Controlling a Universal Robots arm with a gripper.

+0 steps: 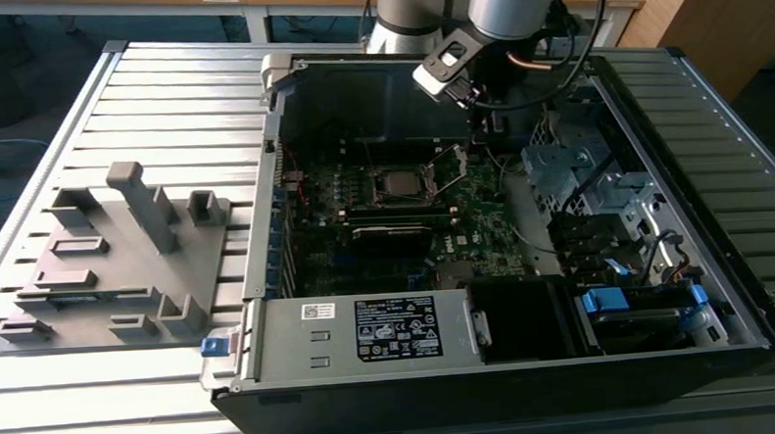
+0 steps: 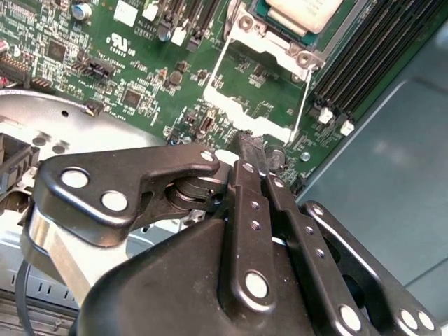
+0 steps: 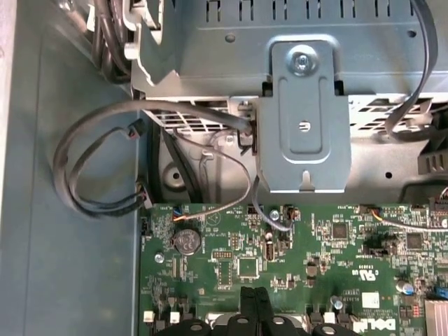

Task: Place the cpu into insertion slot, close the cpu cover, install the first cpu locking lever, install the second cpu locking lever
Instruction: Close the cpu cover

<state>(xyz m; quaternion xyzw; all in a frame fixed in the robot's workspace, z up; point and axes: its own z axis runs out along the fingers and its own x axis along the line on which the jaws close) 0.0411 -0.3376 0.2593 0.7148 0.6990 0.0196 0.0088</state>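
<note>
On the slatted desk [image 1: 159, 90], a grey fixture [image 1: 115, 258] is lying toward the exterior view's left, beside the open computer case [image 1: 500, 398], which is carrying a black printed label [image 1: 399, 327]. Inside it, the cpu [image 1: 397, 182] is sitting in the insertion slot [image 2: 280, 38]. The cpu cover [image 2: 238, 110] is standing open, and the tool [image 2: 249, 143], its fingers pressed narrowly together, is resting at the cover's free edge.
</note>
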